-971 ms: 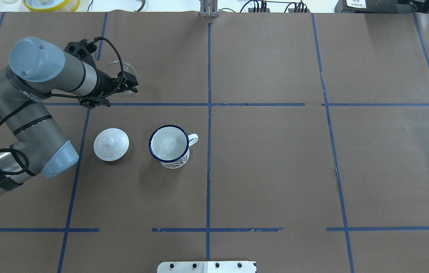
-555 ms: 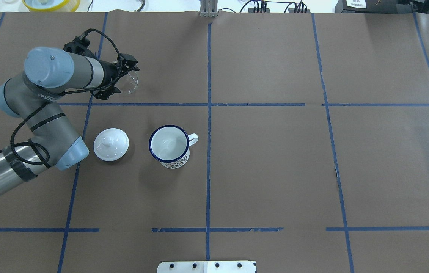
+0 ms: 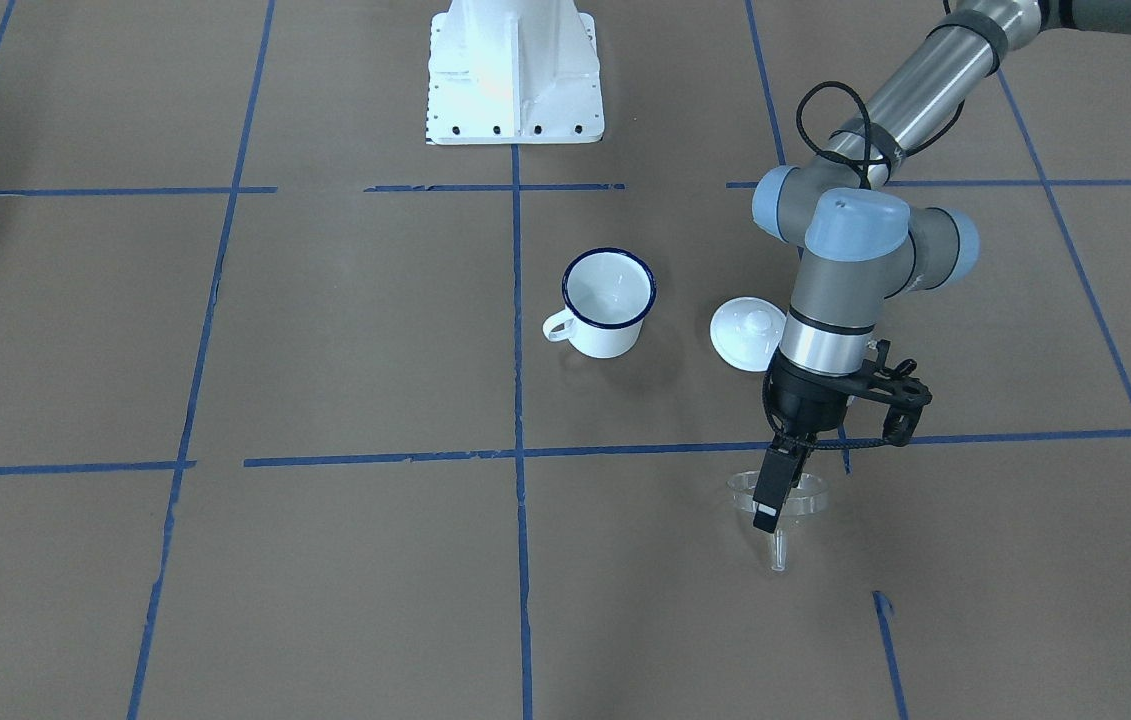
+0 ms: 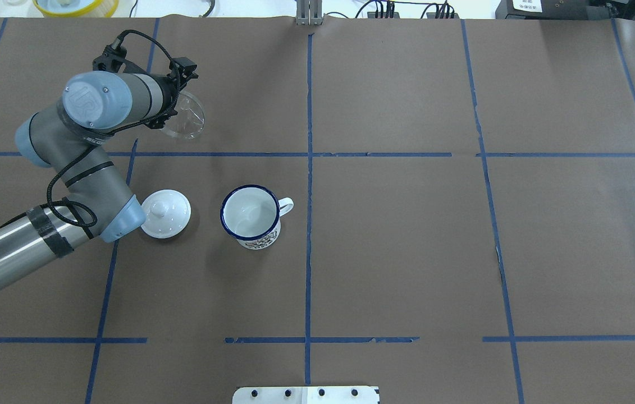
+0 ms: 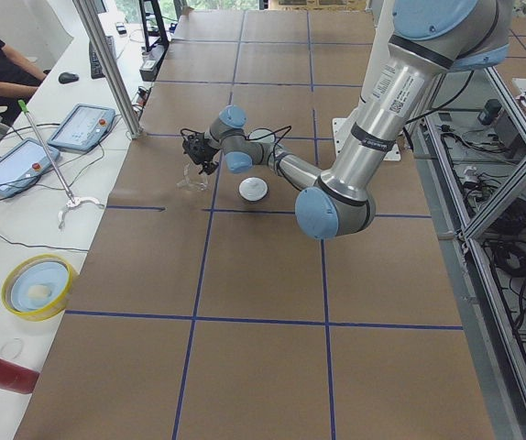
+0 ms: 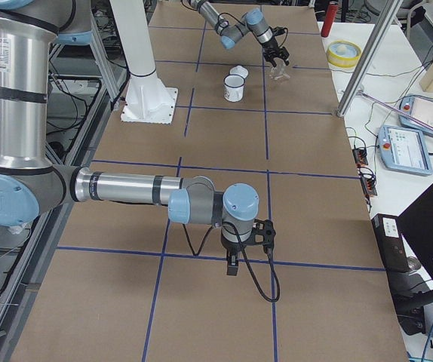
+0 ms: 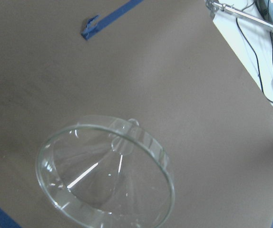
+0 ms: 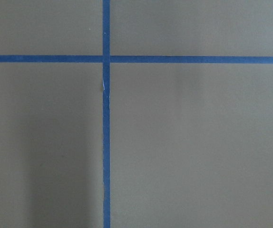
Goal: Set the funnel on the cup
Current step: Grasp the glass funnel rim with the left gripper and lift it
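Note:
The clear funnel (image 3: pixel 793 493) lies on the table by my open left gripper (image 3: pixel 773 505). In the overhead view the funnel (image 4: pixel 186 116) shows beside the left wrist, tilted, at the far left of the table. The left wrist view shows the funnel (image 7: pixel 105 173) from above, without the fingers. The white cup (image 3: pixel 608 300) with a blue rim stands upright and empty nearer the table's middle (image 4: pixel 251 216), well apart from the funnel. My right gripper (image 6: pixel 231 265) shows only in the exterior right view, over bare table; it is open.
A round white knobbed lid (image 4: pixel 165 213) lies left of the cup, close under the left arm's elbow (image 4: pixel 120 221). It also shows in the front view (image 3: pixel 747 333). The robot's white base (image 3: pixel 515 75) stands at the near edge. Blue tape lines cross the brown table.
The left wrist has turned and the arm has swung inward. The funnel has stayed on the table.

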